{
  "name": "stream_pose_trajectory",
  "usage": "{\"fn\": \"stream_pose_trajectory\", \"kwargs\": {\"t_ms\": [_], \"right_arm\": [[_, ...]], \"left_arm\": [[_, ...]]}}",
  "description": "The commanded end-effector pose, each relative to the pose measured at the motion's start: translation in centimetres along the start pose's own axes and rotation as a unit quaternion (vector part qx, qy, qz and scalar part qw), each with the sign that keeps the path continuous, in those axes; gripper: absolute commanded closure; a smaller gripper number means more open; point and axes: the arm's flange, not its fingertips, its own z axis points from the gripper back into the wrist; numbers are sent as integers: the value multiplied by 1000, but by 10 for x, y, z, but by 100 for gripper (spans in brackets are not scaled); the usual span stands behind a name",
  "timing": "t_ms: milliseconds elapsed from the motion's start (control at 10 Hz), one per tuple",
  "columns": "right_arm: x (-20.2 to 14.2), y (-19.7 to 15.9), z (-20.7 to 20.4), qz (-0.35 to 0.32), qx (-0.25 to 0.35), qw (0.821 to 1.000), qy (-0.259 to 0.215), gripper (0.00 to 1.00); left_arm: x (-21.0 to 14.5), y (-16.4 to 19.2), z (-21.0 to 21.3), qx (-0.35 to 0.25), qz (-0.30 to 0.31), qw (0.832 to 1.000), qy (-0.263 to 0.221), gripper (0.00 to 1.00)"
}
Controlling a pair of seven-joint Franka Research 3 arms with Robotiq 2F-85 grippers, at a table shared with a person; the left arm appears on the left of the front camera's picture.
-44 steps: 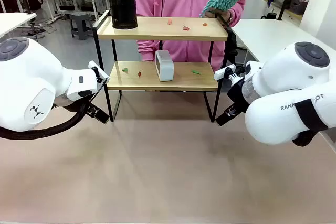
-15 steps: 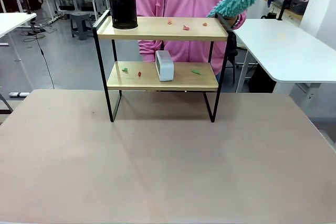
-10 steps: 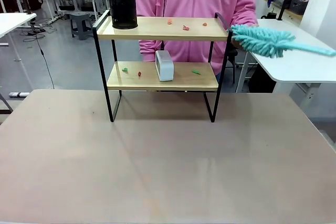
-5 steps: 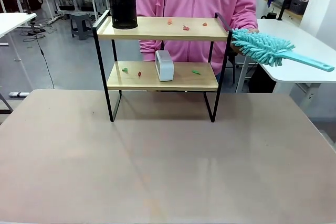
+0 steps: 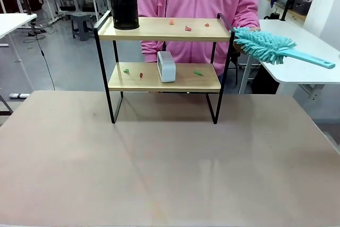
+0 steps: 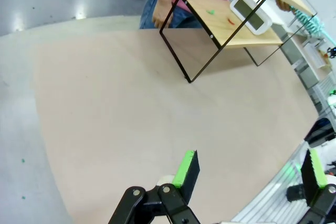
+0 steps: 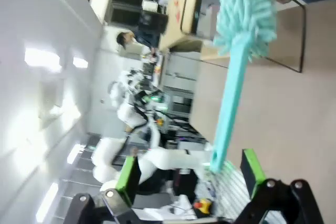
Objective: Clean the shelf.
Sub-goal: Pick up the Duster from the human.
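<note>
The shelf [image 5: 154, 28] stands at the far middle of the table. Its top board bears a black mesh cup [image 5: 124, 8] and small red scraps [image 5: 187, 27]. A white box [image 5: 166, 66] and green and red scraps [image 5: 198, 73] lie on the lower board. A person in pink holds a teal duster [image 5: 265, 46] by its fluffy head beside the shelf's right end, handle pointing right. In the right wrist view the duster's handle [image 7: 228, 103] runs down toward my open right gripper [image 7: 189, 174], its tip between the fingers, untouched. My left gripper [image 6: 252, 171] hangs open over the table, far from the shelf [image 6: 226, 24].
The brown table [image 5: 170, 168] stretches bare in front of the shelf. A white table [image 5: 297, 38] stands at the right, under the duster's handle. Other tables and stools stand far back on the left.
Both arms have left the front view. The person has swung the duster from upright down to level, handle to the right, and in the last half second it barely shifted.
</note>
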Motion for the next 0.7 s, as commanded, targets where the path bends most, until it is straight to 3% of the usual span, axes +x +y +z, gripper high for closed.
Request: {"fn": "stream_pose_trajectory", "kwargs": {"t_ms": [0,100,600], "right_arm": [[38,-10,-18,-102,0,994,24,0],[49,-22,-35,-123,-26,991,40,0],[60,-55,-80,-179,-13,978,108,0]], "left_arm": [[2,0,0,-6,-13,1000,-7,0],[2,0,0,-6,-13,1000,-7,0],[2,0,0,-6,-13,1000,-7,0]]}}
